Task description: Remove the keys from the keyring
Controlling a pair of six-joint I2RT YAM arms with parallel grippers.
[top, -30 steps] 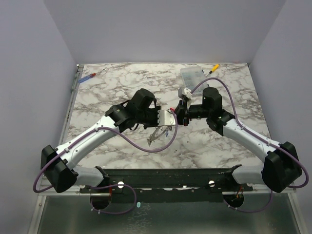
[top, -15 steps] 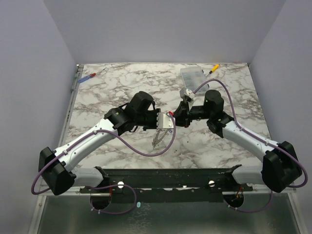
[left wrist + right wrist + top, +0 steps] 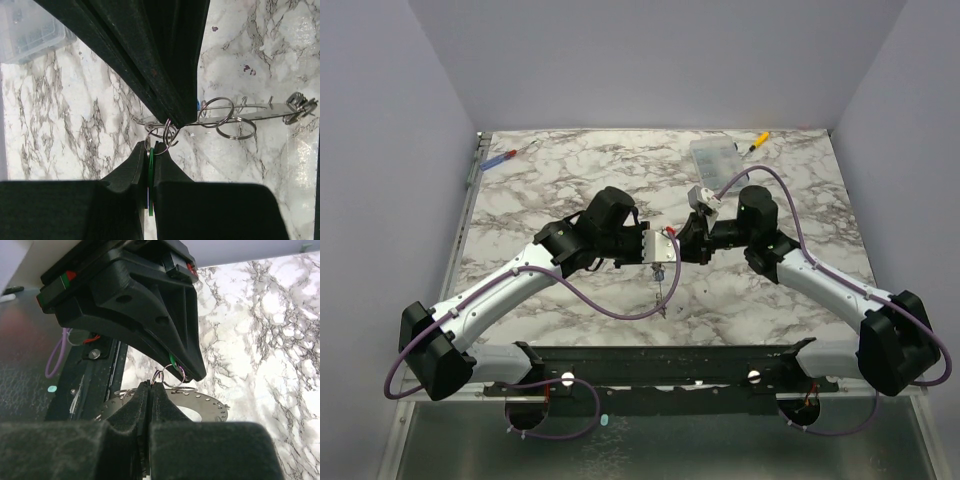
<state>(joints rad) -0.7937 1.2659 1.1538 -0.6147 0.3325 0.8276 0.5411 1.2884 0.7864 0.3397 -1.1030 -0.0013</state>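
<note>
Left gripper (image 3: 151, 148) and right gripper (image 3: 149, 387) are meeting tip to tip above mid-table, the keyring (image 3: 207, 409) dangling just under them.
The left gripper's fingers are squeezing shut on a green-tagged key (image 3: 150, 172), while the right gripper's are clamping a small split ring (image 3: 168, 376) beside it; the keyring is hanging there with larger wire rings (image 3: 218, 111) threaded on it, and whether it is touching the marble table (image 3: 570, 180) cannot be told. Farther back, a clear plastic box (image 3: 712, 153) is sitting near the far edge, a yellow-handled screwdriver (image 3: 757, 141) just beside it and a blue-handled screwdriver (image 3: 494, 162) lying at the far-left corner.
</note>
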